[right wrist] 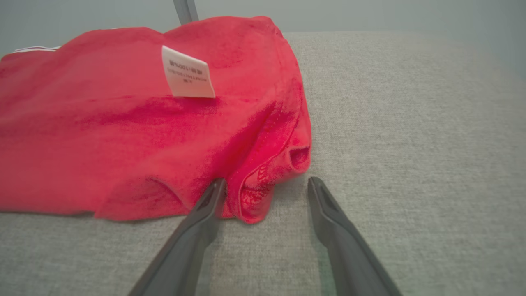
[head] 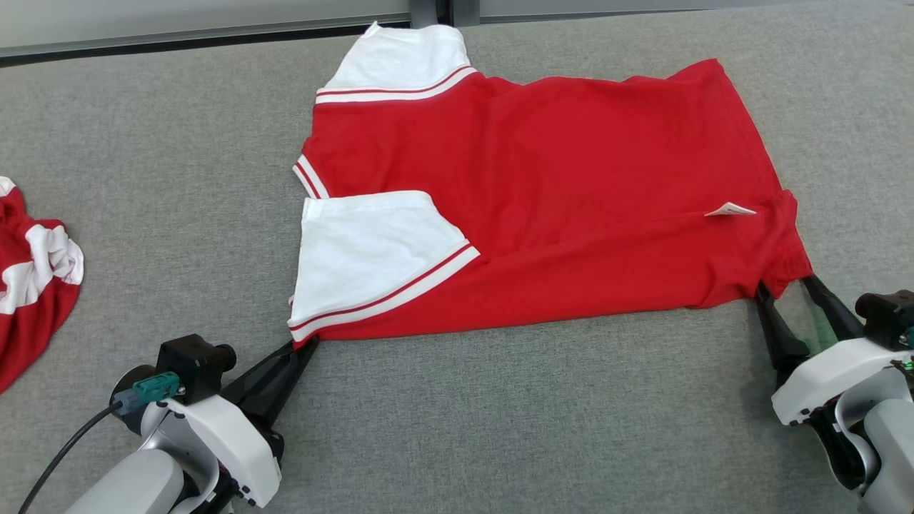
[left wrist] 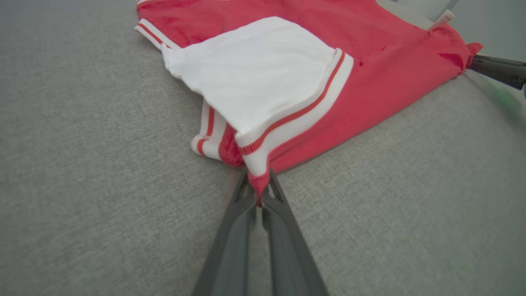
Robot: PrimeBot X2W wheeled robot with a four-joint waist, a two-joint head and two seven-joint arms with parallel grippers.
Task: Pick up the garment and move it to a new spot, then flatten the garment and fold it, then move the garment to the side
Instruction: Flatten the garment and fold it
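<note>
The garment (head: 557, 193) is a red shirt with white, red-striped sleeves, lying folded lengthwise on the grey table. A white label (head: 728, 209) sticks up near its right end. My left gripper (head: 308, 345) is shut on the garment's near-left corner, and the left wrist view shows the red and white hem (left wrist: 258, 181) pinched between the two fingers. My right gripper (head: 784, 285) stands open at the near-right corner; in the right wrist view the bunched red corner (right wrist: 263, 193) lies between the spread fingers, apart from the right one.
A second red and white garment (head: 32, 278) lies crumpled at the table's left edge. The grey table surface (head: 500, 414) stretches in front of the shirt. A pale wall and a dark strip (head: 200, 32) run along the far edge.
</note>
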